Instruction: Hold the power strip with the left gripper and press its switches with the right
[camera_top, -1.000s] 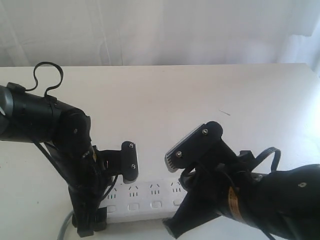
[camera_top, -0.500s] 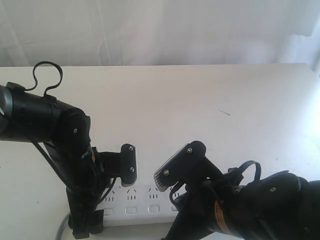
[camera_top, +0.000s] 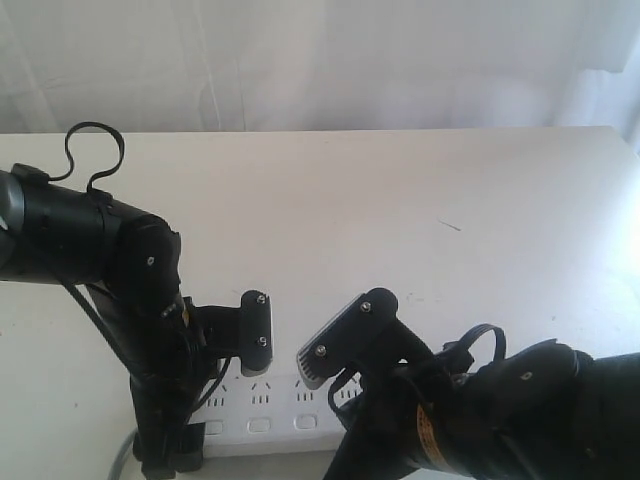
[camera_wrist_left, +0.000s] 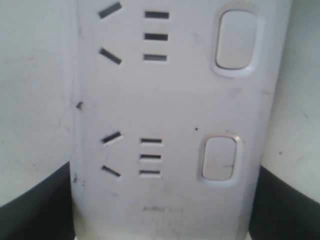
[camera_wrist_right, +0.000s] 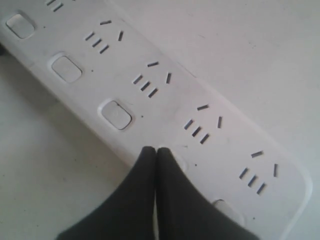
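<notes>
Lying flat on the broad white counter (camera_top: 400, 200), the long white plastic power strip (camera_top: 270, 402) has shifted slightly. The slim black left hand (camera_wrist_left: 160, 200) still grips its cord end across the width, one finger against each long edge. The bulky black right hand (camera_wrist_right: 156, 152), fingertips pressed together, has dropped and swung leftward onto the row of small white rounded switches (camera_wrist_right: 115, 114), so a press looks under way.

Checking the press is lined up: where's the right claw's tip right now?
In the right wrist view, the shut right claw is over the power strip, its tip at the switch second from the rounded end, beside the middle switch.
</notes>
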